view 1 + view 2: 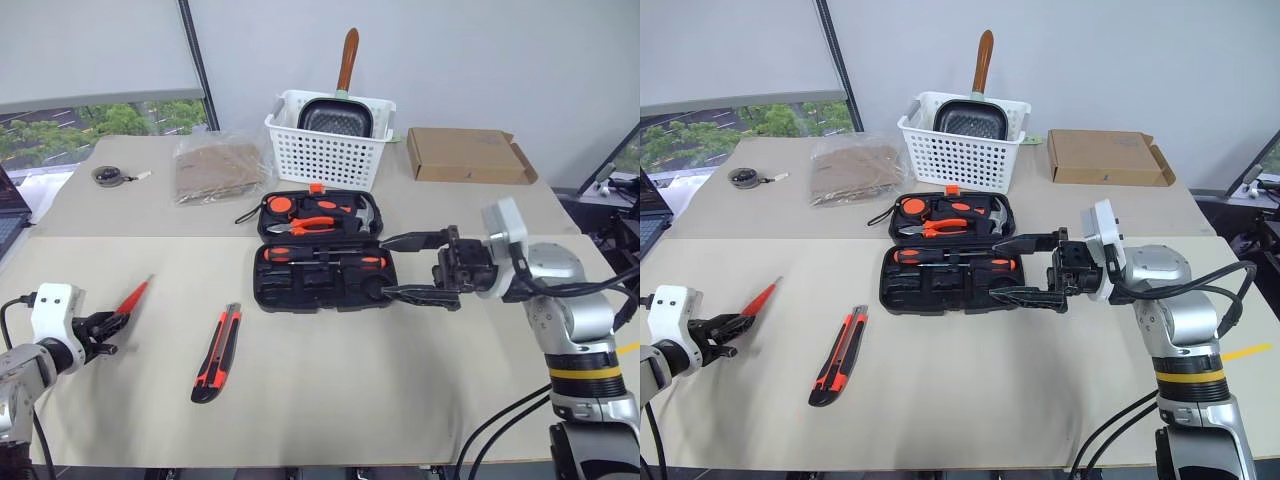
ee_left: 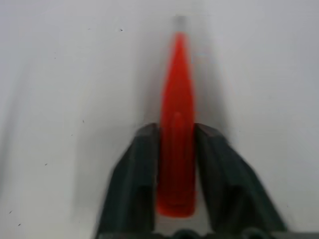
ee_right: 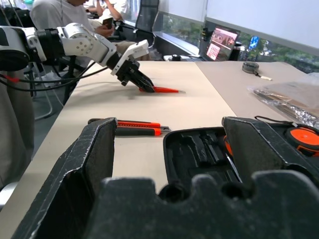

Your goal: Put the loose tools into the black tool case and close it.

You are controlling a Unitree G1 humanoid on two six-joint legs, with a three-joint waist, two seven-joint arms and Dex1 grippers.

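Nearest the head camera, on the beige table (image 1: pixel 330 400), lies the orange-and-black utility knife (image 1: pixel 217 353), flat and loose, between the left gripper (image 1: pixel 108 328) and the flat black plastic tool case (image 1: pixel 320 255). Low at the table's left edge, the left gripper has its two black fingers (image 2: pixel 137 174) pressed against both sides of the slim orange-red screwdriver (image 1: pixel 132 297); the wrist view shows the handle wedged between them, with the pale tip pointing away over the tabletop. In the right wrist view the screwdriver's far end is at or just above the table; contact cannot be told.

That case sits open in the middle of the table, its lid laid back toward the white slotted basket (image 1: pixel 325 150) holding a dark pan (image 1: pixel 336 116). Orange-handled pliers (image 1: pixel 318 225) lie in the lid half, and a black-and-orange screwdriver (image 1: pixel 322 261) rests in a slot of the near half.

At the case's right end, the right gripper (image 1: pixel 400 266) hovers level, pointing toward the case, its fingers spread wide and holding nothing.
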